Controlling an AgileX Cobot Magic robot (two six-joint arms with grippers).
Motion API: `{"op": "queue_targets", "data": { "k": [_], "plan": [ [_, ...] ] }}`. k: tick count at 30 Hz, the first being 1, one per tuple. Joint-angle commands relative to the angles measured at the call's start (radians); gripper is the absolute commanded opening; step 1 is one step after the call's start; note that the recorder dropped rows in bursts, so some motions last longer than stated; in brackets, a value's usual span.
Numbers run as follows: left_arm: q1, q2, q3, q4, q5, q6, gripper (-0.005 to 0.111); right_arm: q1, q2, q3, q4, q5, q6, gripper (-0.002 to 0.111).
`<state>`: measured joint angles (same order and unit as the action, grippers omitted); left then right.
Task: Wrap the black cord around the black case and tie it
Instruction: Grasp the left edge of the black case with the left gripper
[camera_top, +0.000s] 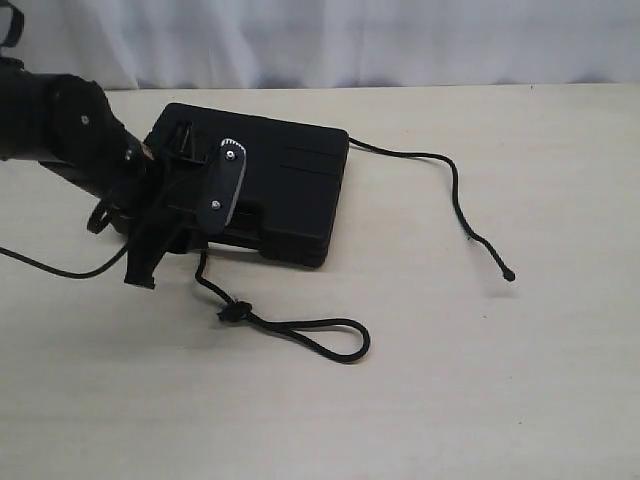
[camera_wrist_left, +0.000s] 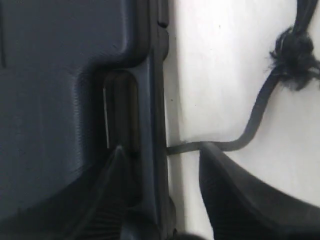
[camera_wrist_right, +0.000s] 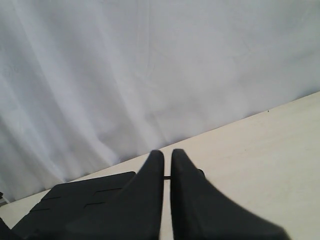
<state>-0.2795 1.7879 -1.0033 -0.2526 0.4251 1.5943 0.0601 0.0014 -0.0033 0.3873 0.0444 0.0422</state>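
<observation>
Lying on table: a flat rectangular matte black case (camera_top: 285, 190) of moulded plastic rests flat on the beige tabletop (camera_top: 500, 400), left of centre in the exterior view.
Case axis: its long axis runs roughly left to right across that view, the right end angled slightly toward the camera; the grooved panel faces up.
Cord path: a thin braided black cord (camera_top: 420, 155) passes beneath the case.
Far run: leaves the case's far right corner, curves right and then toward the camera, and ends in a knobbed tip (camera_top: 510, 276).
Near run: leaves the near edge, reaches a small frayed knot (camera_top: 231, 313), then forms a long loop (camera_top: 345, 340) stretched out to the right.
Left gripper (camera_top: 178, 255): part open astride the case's near left edge, one finger (camera_top: 224, 185) over the lid, the other (camera_top: 145, 262) outside it; contact cannot be told.
Left wrist view: the cord emerges from under the case edge and meets the outer finger (camera_wrist_left: 240, 200).
Right gripper (camera_wrist_right: 166, 159): fingers nearly together, a thin slit between, aimed toward a white curtain (camera_wrist_right: 150, 60) with the case below.
</observation>
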Motion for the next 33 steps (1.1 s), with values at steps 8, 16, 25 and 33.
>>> {"op": "queue_targets", "data": {
  "k": [8,16,25,33],
  "plan": [
    [-0.006,0.172,0.002,0.008,-0.254,0.023,0.045,0.001,-0.001,0.003,0.001,0.011,0.0,0.005],
    [-0.008,0.148,0.002,0.008,-0.289,0.024,0.0,0.001,-0.001,0.003,0.001,0.011,0.0,0.005],
    [-0.008,-0.038,0.002,0.034,-0.158,0.025,0.0,0.001,-0.001,0.003,0.084,-0.193,0.079,0.005],
    [-0.008,-0.14,0.002,0.034,-0.143,0.028,0.0,0.003,0.132,-0.163,0.004,-0.174,0.228,0.005]
  ]
}}
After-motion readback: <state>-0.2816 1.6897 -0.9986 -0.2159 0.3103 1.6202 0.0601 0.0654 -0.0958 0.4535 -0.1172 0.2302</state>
